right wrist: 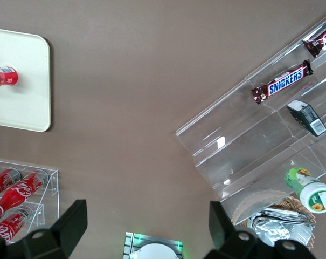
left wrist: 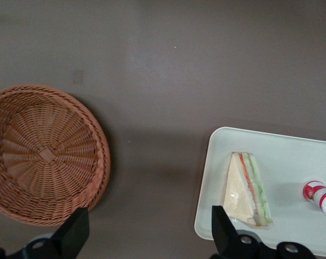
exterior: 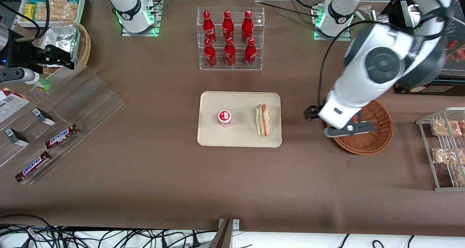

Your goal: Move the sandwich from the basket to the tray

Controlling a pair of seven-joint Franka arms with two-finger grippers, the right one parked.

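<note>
Tray (exterior: 207, 139): small red-and-white cup (exterior: 225, 118) at its 9 o'clock side, sandwich (exterior: 262, 120) at 3 o'clock side, long axis 12-to-6. Gripper (left wrist: 146, 232) above table between tray and basket (exterior: 377, 139), jaws wide open, holding nothing. Basket bare inside.

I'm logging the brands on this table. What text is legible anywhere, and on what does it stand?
"SNICKERS": on two chocolate bars lying on the clear display stand.
Red bottles in the clear rack: white script, too small to read.
Small cup on the tray: label unreadable.
Sandwich, basket: no text.
The open gripper hangs between basket and tray.
</note>
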